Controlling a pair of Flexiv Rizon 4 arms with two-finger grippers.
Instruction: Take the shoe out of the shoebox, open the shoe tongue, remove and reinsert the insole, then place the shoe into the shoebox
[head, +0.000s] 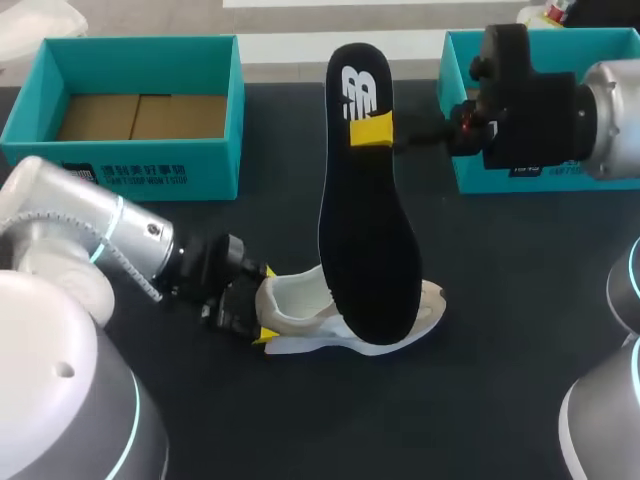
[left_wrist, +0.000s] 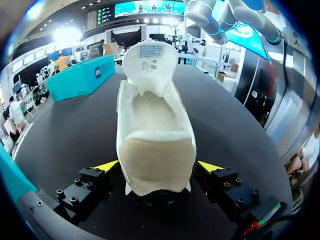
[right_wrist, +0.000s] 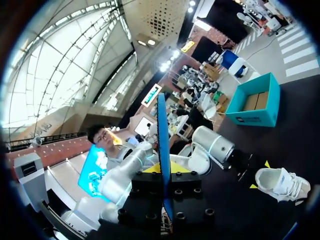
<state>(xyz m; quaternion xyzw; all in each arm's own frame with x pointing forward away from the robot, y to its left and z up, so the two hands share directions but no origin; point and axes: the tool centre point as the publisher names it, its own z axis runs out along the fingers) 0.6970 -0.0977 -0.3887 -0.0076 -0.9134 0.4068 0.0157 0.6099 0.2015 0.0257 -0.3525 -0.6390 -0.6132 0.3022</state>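
Two grasps: right fingers (head: 372, 131) pinch insole (head: 368, 250), upper centre; left fingers (head: 264, 335) clamp shoe (head: 300, 305). Risk: insole may buckle entering.

The table (head: 500, 330) has a dark, almost black top. 3 things lie directly on it. At the back on the left side stands the open teal shoebox (head: 215, 165), with brown cardboard showing on its bottom. At the back on the right side stands a second teal box (head: 480, 180), well apart from the first. Nearer the front, about in the middle, the white shoe (head: 300, 305) rests on its sole, heel toward the left.
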